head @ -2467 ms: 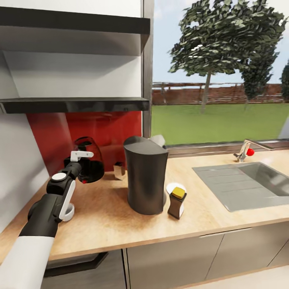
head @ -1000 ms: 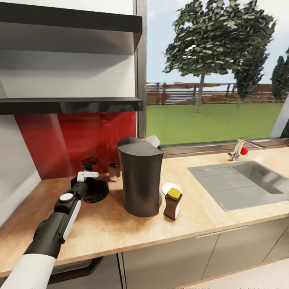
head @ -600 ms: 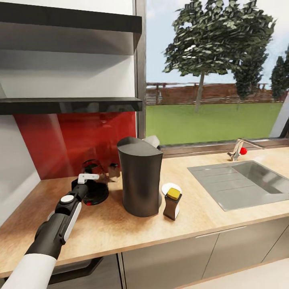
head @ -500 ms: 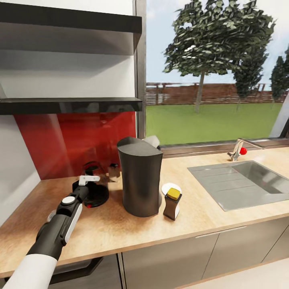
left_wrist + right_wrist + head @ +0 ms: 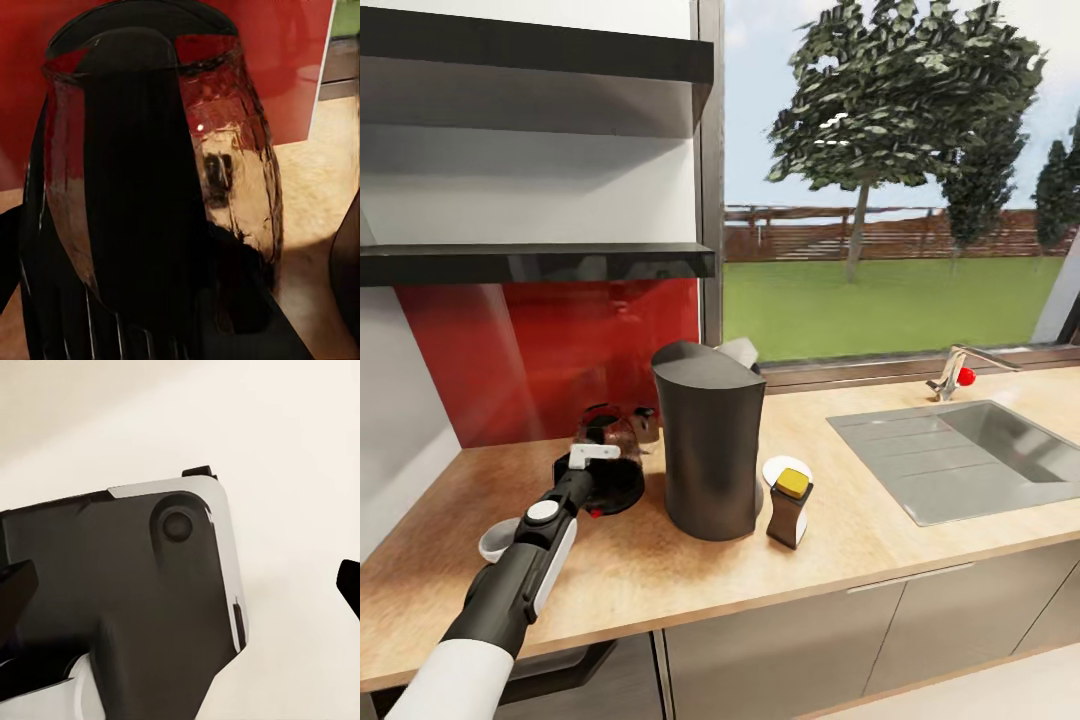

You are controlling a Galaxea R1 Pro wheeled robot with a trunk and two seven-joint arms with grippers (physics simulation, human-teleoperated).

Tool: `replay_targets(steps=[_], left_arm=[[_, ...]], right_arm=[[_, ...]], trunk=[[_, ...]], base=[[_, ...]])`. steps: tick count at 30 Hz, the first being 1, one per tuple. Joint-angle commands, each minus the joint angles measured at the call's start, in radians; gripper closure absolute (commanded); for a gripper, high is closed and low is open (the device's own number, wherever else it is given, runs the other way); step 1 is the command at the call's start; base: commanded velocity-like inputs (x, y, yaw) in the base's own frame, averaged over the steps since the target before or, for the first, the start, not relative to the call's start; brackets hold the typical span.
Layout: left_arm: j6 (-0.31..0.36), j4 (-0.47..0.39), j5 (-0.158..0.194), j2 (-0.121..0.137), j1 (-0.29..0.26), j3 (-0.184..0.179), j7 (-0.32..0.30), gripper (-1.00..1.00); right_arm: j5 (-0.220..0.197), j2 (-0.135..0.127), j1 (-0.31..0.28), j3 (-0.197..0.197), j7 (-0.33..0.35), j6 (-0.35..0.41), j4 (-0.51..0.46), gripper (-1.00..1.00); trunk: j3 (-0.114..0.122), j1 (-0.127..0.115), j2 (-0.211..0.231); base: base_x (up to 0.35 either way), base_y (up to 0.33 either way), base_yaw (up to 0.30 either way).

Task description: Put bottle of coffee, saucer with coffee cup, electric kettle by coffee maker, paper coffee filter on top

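Electric kettle [image 5: 612, 462] — carried rightward, nearer the coffee maker [image 5: 710, 452].

We see wooden countertop [image 5: 660, 570] running along wall and window. On it, near red backsplash: electric kettle [image 5: 615, 470], glass body on black base. Just right of it, tall dark coffee maker [image 5: 710, 450], upright. Right of that, white saucer [image 5: 785, 468] lying flat, with bottle of coffee [image 5: 792, 508] standing just in front, yellow cap. Small white cup [image 5: 500, 540] sits near left front of counter. Sink [image 5: 960, 455] set into counter at right, faucet [image 5: 955, 375] behind it.
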Motion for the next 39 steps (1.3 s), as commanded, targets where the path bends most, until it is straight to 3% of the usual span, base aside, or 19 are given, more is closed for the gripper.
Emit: replay_targets(steps=[1, 11, 12, 30, 39], left_arm=[[0.007, 0.014, 0.009, -0.001, 0.0, -0.013, -0.008, 1.0], [0.01, 0.014, 0.009, -0.004, -0.001, -0.03, -0.038, 1.0], [0.01, 0.014, 0.009, -0.004, -0.001, -0.03, -0.038, -1.0], [0.002, 0.014, 0.009, 0.001, 0.0, -0.03, -0.037, -1.0], [0.001, 0.014, 0.009, 0.001, 0.0, -0.03, -0.034, -1.0]], right_arm=[[-0.002, -0.001, -0.001, -0.006, 0.005, -0.002, 0.001, -1.0], [-0.002, -0.001, -0.001, -0.006, 0.005, -0.002, 0.001, -1.0], [-0.002, -0.001, -0.001, -0.006, 0.005, -0.002, 0.002, -1.0], [-0.002, 0.002, -0.001, -0.006, 0.005, -0.002, 0.001, -1.0], [-0.002, 0.002, -0.001, -0.006, 0.005, -0.002, 0.001, -1.0]], trunk=[[-0.002, 0.001, -0.001], [-0.002, 0.001, -0.001], [-0.002, 0.001, -0.001], [-0.002, 0.001, -0.001], [-0.002, 0.001, -0.001]], base=[[0.0, 0.0, 0.0], [0.0, 0.0, 0.0], [0.0, 0.0, 0.0], [0.0, 0.0, 0.0], [-0.274, 0.0, 0.0]])
